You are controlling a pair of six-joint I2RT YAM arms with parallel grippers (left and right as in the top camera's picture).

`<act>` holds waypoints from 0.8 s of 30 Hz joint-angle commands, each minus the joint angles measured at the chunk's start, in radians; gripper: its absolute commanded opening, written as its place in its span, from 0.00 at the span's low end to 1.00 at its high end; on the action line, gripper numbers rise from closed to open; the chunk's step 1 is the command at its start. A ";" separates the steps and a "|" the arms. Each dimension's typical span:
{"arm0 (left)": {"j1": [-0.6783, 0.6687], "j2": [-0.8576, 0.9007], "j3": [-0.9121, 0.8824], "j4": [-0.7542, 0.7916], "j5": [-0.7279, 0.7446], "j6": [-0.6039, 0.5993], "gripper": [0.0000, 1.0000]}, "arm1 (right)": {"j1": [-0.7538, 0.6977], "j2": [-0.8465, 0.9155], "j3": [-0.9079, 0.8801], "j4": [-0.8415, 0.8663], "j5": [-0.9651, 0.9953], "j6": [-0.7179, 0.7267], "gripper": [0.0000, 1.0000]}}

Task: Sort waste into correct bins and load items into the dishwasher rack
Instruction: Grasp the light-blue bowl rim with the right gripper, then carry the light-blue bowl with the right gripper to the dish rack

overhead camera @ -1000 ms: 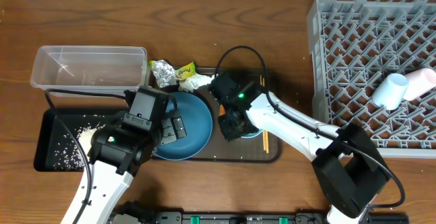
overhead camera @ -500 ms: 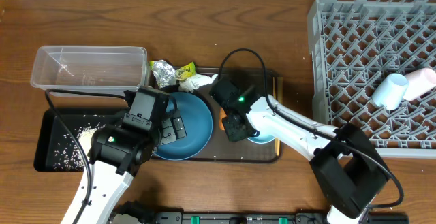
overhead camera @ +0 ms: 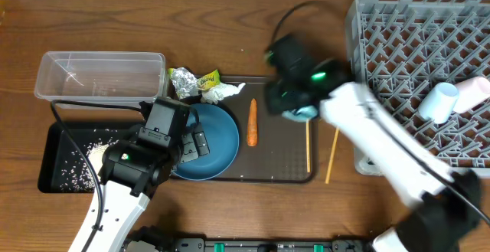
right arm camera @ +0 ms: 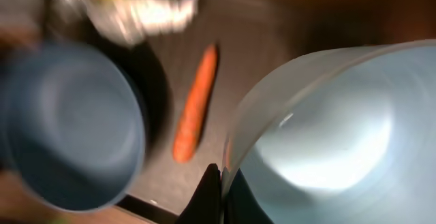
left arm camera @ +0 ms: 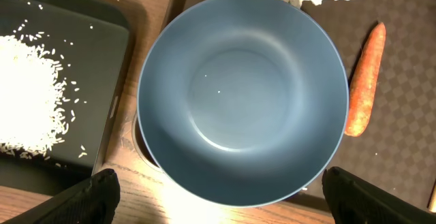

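My right gripper (right arm camera: pixel 221 183) is shut on the rim of the small light-blue bowl (right arm camera: pixel 327 135), which hangs blurred above the brown tray's right end (overhead camera: pixel 302 112). On that tray lie the orange carrot (overhead camera: pixel 253 122) and one chopstick (overhead camera: pixel 308 146); a second chopstick (overhead camera: pixel 331 155) rests off the tray's right edge. My left gripper (left arm camera: pixel 221 193) stands open over the near rim of the large dark-blue bowl (left arm camera: pixel 238 94), holding nothing. The silver and yellow-green wrapper (overhead camera: pixel 187 80) and white tissue (overhead camera: pixel 222 91) sit behind the bowl. Rice (left arm camera: pixel 27 94) lies in the black tray (overhead camera: pixel 57 141).
The clear tub (overhead camera: pixel 99 76) stands behind the black tray at the left. The grey rack (overhead camera: pixel 398 53) fills the right side, with a white cup (overhead camera: pixel 438 103) and a pale pink one (overhead camera: pixel 471 91) in it. The brown serving tray (overhead camera: pixel 283 164) lies at the centre.
My right gripper has shut on the small light-blue bowl and carried it up and to the right, uncovering the carrot and a chopstick. The left arm has stayed put.
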 commanded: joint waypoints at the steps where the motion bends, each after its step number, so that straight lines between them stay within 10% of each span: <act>1: 0.003 -0.002 0.013 -0.003 -0.019 0.002 0.98 | -0.128 -0.103 0.047 -0.006 -0.045 -0.031 0.01; 15: 0.003 -0.002 0.013 -0.003 -0.019 0.002 0.98 | -0.958 -0.130 0.049 0.288 -0.644 -0.035 0.01; 24: 0.003 -0.002 0.013 -0.003 -0.019 0.002 0.98 | -1.156 0.102 0.049 0.626 -0.945 -0.034 0.02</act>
